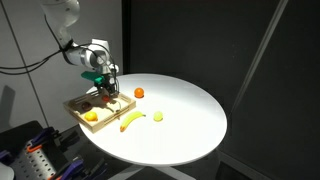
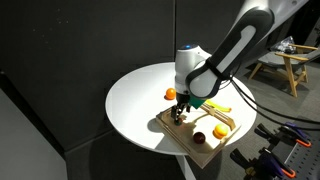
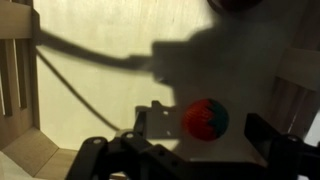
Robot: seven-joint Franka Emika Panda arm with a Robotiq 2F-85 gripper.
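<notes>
In the wrist view a small red and green ball (image 3: 205, 118) lies on the pale floor of a wooden tray (image 3: 15, 70). It sits in the gap of my gripper (image 3: 208, 135), whose jaws stand open and apart from it on both sides. The arm's shadow covers the ball. In both exterior views the gripper (image 1: 108, 88) (image 2: 181, 110) hangs low over the tray (image 1: 75, 108) (image 2: 205, 152) at the edge of a round white table (image 1: 190, 110) (image 2: 135, 95), and in the second it hides the ball.
The tray also holds an orange fruit (image 1: 90, 116) (image 2: 219, 129) and a dark red one (image 2: 199, 137). On the table beside it lie a banana (image 1: 132, 121) (image 2: 222, 108), a small orange (image 1: 139, 93) (image 2: 170, 94) and a yellow-green fruit (image 1: 157, 116).
</notes>
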